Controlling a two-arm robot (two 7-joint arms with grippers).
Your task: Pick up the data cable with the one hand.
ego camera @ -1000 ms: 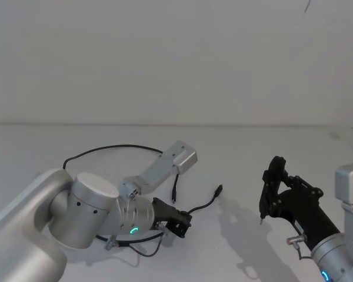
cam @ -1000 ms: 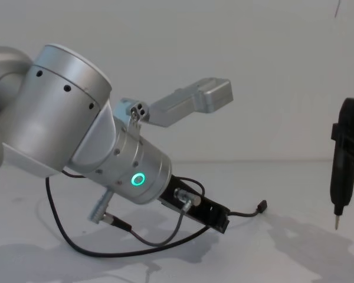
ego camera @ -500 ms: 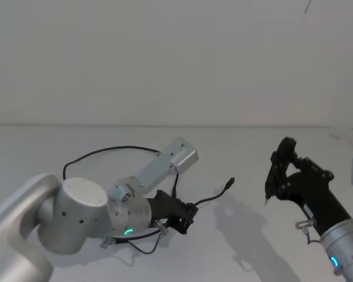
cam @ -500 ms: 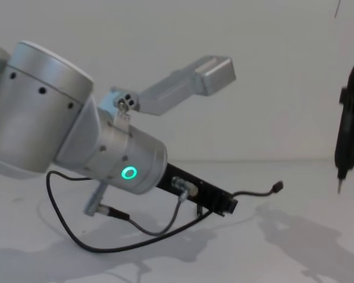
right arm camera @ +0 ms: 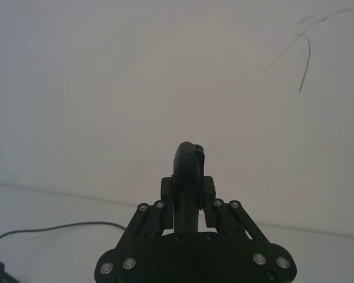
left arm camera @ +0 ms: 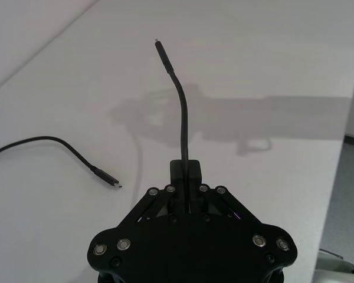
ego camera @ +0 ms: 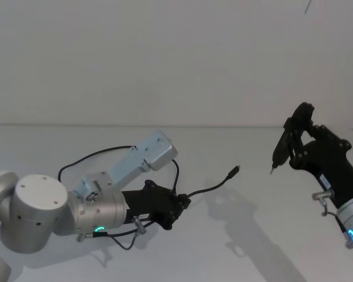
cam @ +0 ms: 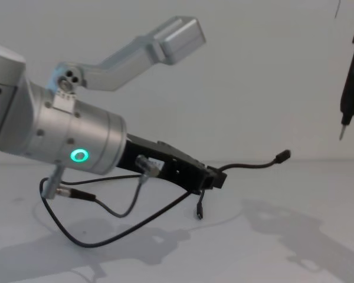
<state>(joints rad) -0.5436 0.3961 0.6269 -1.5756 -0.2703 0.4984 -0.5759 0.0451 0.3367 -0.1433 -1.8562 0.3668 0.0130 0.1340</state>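
Flat black plastic two-fingered left tool [cam: 215,178] is clamped on the long, thin black data cable [left arm camera: 182,118] some way behind one plug, and the rest droops below that tool. It is likely light, limp and slip-prone, so a tight grip suits it. Right tool [right arm camera: 187,183], well right of it, pinches a slim black pen-shaped probe [ego camera: 280,150].

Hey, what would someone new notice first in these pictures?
The silver left arm stands out, low on the left with a green ring light; its left pincer is shut on the black data cable, one plug end poking out above the table. At right, the right pincer holds a pen-shaped tool high, tip down.
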